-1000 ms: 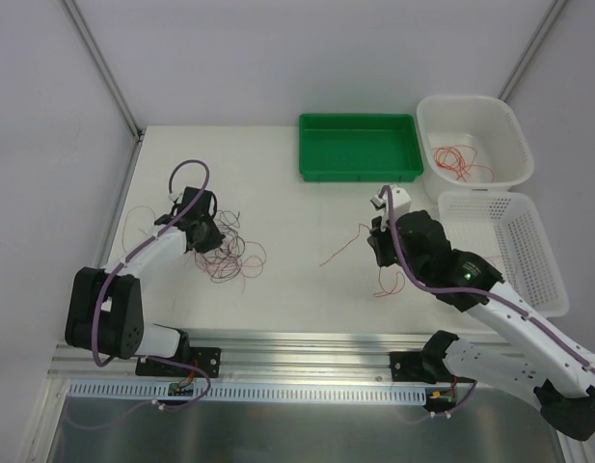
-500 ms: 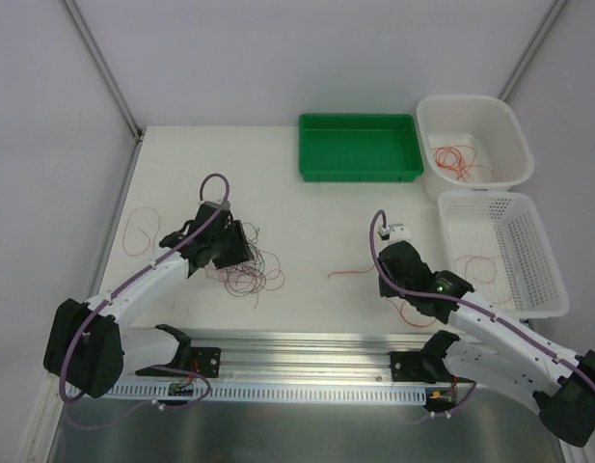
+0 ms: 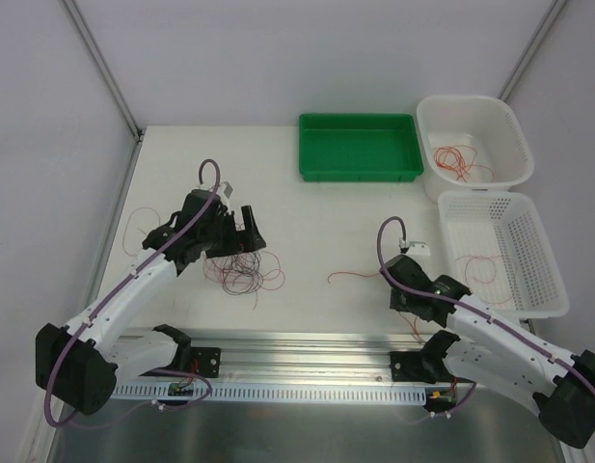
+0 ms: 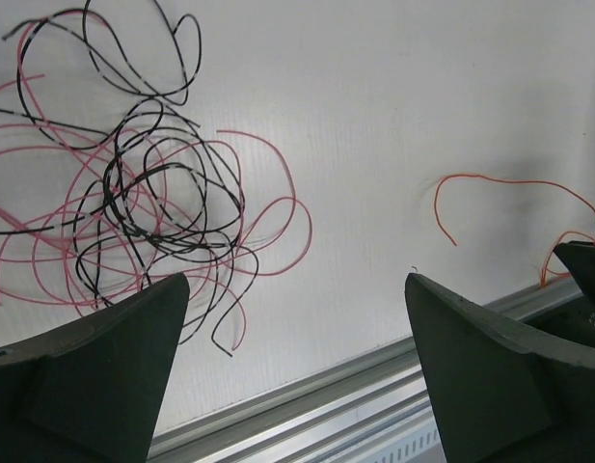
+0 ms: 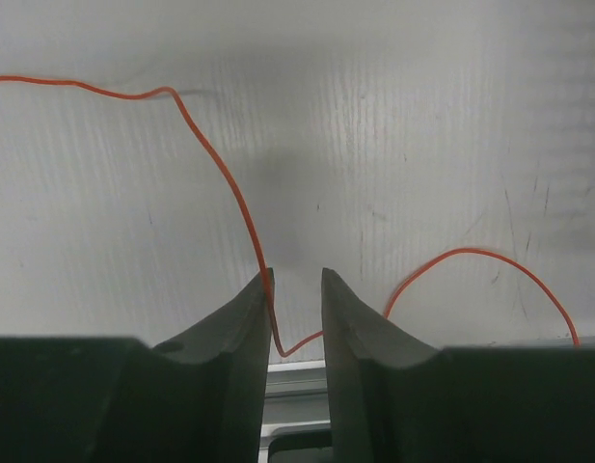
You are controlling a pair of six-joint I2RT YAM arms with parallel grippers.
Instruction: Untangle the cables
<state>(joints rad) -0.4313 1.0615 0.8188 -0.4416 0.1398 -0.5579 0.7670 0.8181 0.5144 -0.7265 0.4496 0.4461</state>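
The cables lie in several places. A tangle of red and black cables (image 3: 243, 272) (image 4: 133, 203) rests on the white table, just in front of my left gripper (image 3: 241, 231) (image 4: 295, 289), whose jaws stand wide open with nothing between them. One orange cable (image 3: 353, 275) (image 5: 220, 174) runs right toward my right gripper (image 3: 405, 292) (image 5: 295, 275). Its jaws are a small way apart; the cable passes loosely through the gap and touches the left finger. A lone red cable (image 3: 136, 228) lies far left.
A green tray (image 3: 360, 172) sits at the back. Right of it a deep white basket (image 3: 509, 121) holds red cables (image 3: 457, 160). A flat white basket (image 3: 538, 241) holds one red cable (image 3: 478, 266). The metal rail (image 3: 297, 345) borders the near edge.
The left gripper went from shut to wide open and shifted right, leaving the tangle on the table. The right arm dropped toward the near edge and its jaws parted slightly.
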